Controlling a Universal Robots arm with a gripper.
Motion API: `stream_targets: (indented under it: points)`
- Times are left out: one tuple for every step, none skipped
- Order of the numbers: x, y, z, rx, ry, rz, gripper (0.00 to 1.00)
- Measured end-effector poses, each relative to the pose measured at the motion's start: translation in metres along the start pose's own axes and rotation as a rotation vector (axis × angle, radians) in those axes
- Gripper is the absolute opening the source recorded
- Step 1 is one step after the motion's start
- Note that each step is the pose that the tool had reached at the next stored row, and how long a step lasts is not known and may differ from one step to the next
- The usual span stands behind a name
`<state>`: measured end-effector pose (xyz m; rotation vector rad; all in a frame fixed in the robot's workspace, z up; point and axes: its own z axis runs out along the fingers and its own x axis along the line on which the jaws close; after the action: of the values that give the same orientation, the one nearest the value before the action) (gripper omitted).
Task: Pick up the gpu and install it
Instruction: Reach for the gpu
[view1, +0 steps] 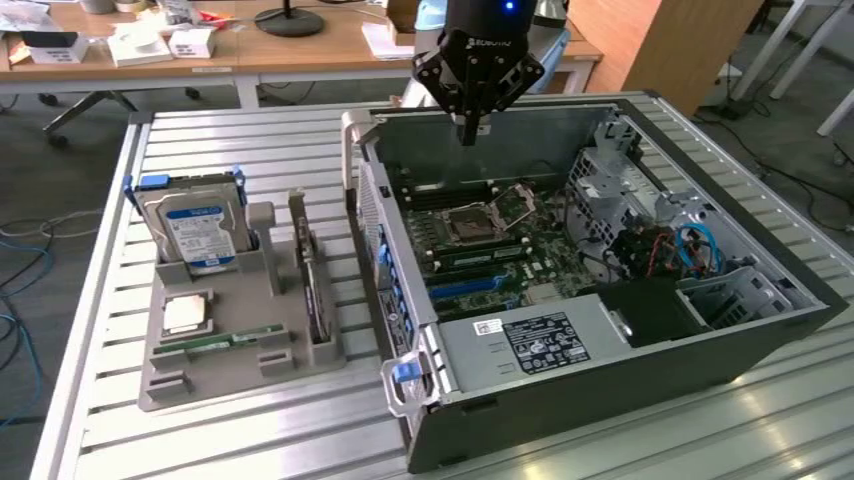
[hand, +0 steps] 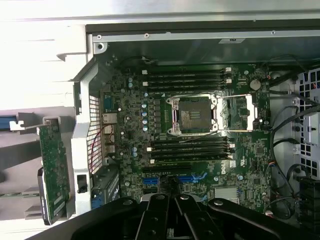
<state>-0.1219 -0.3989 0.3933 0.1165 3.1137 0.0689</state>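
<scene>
This is a robotics lab set up in an office-like room. A work table (view1: 254, 135) of aluminium slats carries an opened PC case (view1: 601, 415) with its motherboard (hand: 130, 130) bare, and beside it a grey parts tray (view1: 227, 375) holding a hard drive (view1: 198, 228) upright. A robot's gripper (view1: 469, 138) hangs over the case. Behind stand wooden desks (view1: 334, 52) littered with small boxes (view1: 191, 42), a chair base (view1: 87, 105) sits under one, and loose cables (view1: 24, 232) trail over the grey floor.
</scene>
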Motion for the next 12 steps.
stream_targets:
  points:
    - [0.000,0.0000,0.0000,0.0000,0.0000,0.000,0.11]
    - [0.000,0.0000,0.0001,-0.0001,0.0000,0.000,0.11]
    - [0.001,0.0000,0.0001,-0.0001,-0.0001,0.000,0.11]
    - [0.001,-0.0001,0.0001,-0.0002,-0.0001,0.000,0.11]
    - [0.002,-0.0002,0.0001,-0.0001,-0.0001,0.000,0.11]
    - [0.004,-0.0003,0.0000,0.0001,0.0000,0.000,0.11]
    - [0.006,-0.0004,0.0000,0.0001,0.0000,0.000,0.11]
    - [0.008,-0.0006,0.0000,0.0000,0.0000,0.000,0.11]
    - [0.010,-0.0008,-0.0001,0.0000,0.0000,0.000,0.11]
    - [0.013,-0.0010,-0.0001,0.0000,0.0000,0.000,0.11]
    - [0.016,-0.0012,-0.0001,0.0000,0.0000,0.000,0.11]
    - [0.019,-0.0014,-0.0002,0.0000,0.0000,0.000,0.11]
